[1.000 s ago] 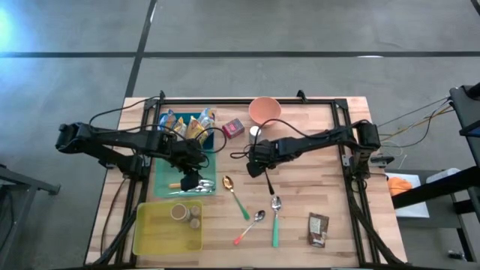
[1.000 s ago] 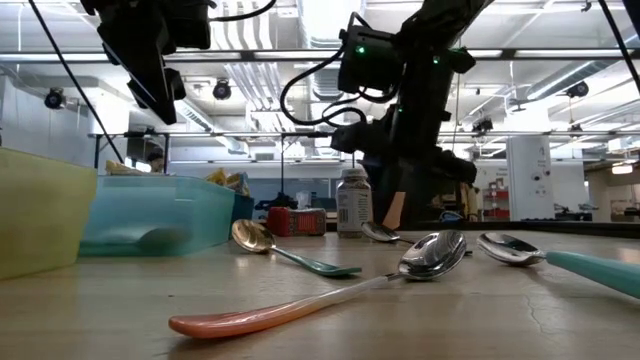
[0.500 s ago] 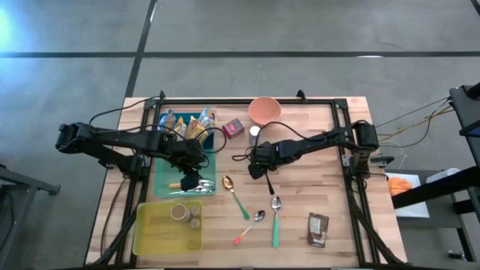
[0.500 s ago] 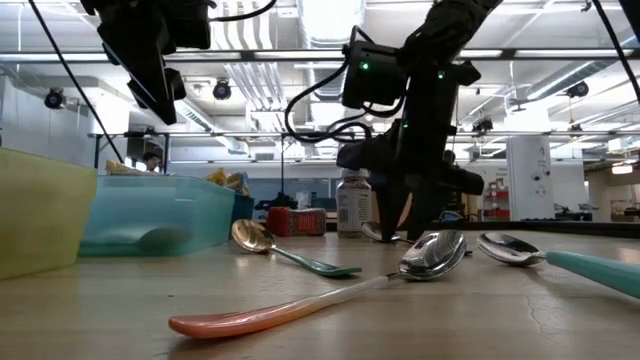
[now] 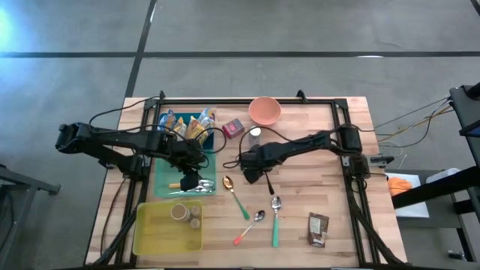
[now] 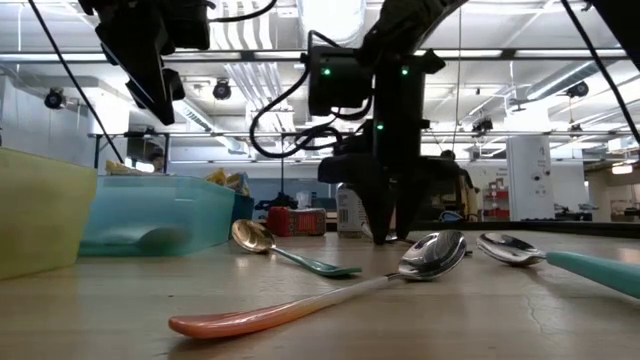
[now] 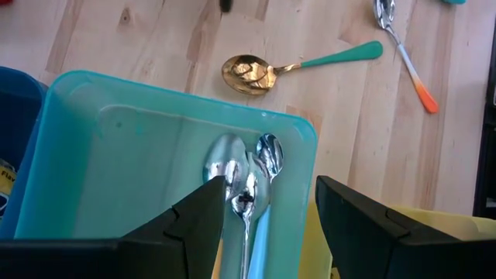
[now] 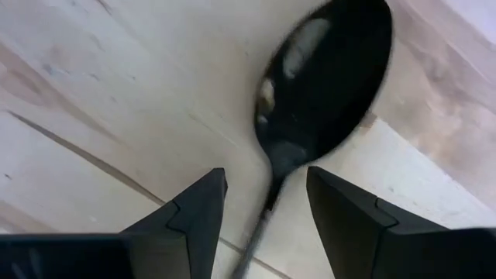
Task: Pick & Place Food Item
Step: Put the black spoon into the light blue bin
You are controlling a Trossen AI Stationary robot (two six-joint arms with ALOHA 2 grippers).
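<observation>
- Right end effector (image 8: 267,208) is poised nose-down at mid-worktop, jaws parted, not yet clamped on anything.
- Between its fingers (image 8: 194,221) runs the thin neck of the dark spoon (image 8: 325,77); the bowl lies just ahead on the wood. The straddle looks deliberate: the neck is the narrow part, so a squeeze there should catch it.
- The task's thing, then, lies flat on the worktop (image 5: 315,176) under that arm. It's cutlery rather than food, going by the views.
- In the low view the fingertips sit down at the surface. My read is that the closing pinch comes next.
- Left end effector (image 5: 189,180) hangs over the teal bin (image 5: 159,169), jaws apart and empty, with silver spoons (image 7: 246,174) lying inside below it.
- That bin is the likely drop, so the left arm is crowding the route in.
- Room to move: the gold spoon (image 5: 227,182) lies just beside the bin's near wall, right on the path, so a lift needs height.
- The small jar (image 5: 255,133) and red box (image 5: 233,128) stand behind the right arm, with the pink bowl (image 5: 264,110) near the far edge.
</observation>
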